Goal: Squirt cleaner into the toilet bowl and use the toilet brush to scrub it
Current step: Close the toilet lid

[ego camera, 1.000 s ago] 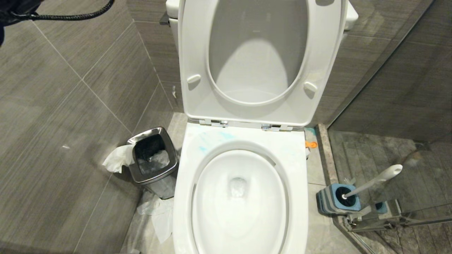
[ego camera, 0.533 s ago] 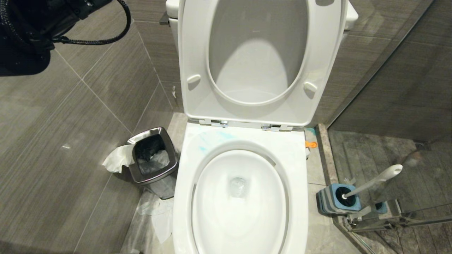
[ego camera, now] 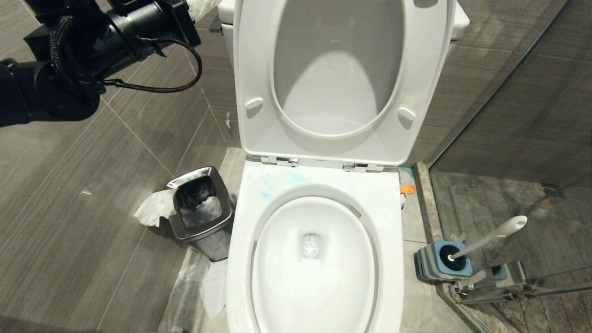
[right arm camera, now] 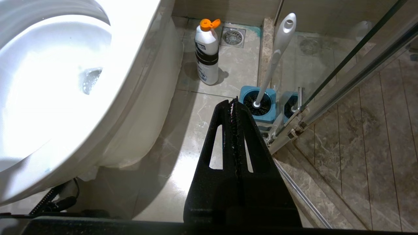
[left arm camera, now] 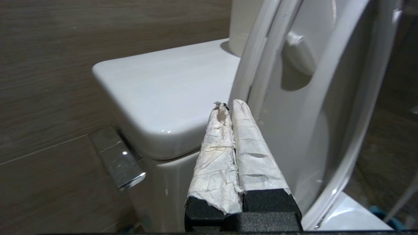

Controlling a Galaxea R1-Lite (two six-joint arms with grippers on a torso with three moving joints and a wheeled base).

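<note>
Toilet bowl (ego camera: pixel 314 273) white; cleaner (right arm camera: pixel 207 54) white w/ orange cap; brush holder (right arm camera: pixel 259 106) blue-grey; wall tiles (ego camera: pixel 92 162) brown, streaked.

— Any readable print anywhere?
— None. Only a printed label on the cleaner (right arm camera: pixel 206 55), standing on the floor to the right of the toilet bowl (right arm camera: pixel 49 91): a dark band and bluish marks, too small to make out as letters.
— Brand marks, numbers, signs elsewhere?
— Nothing legible, neither on the toilet brush (right arm camera: pixel 277 52) nor on its holder (right arm camera: pixel 259 111).
</note>
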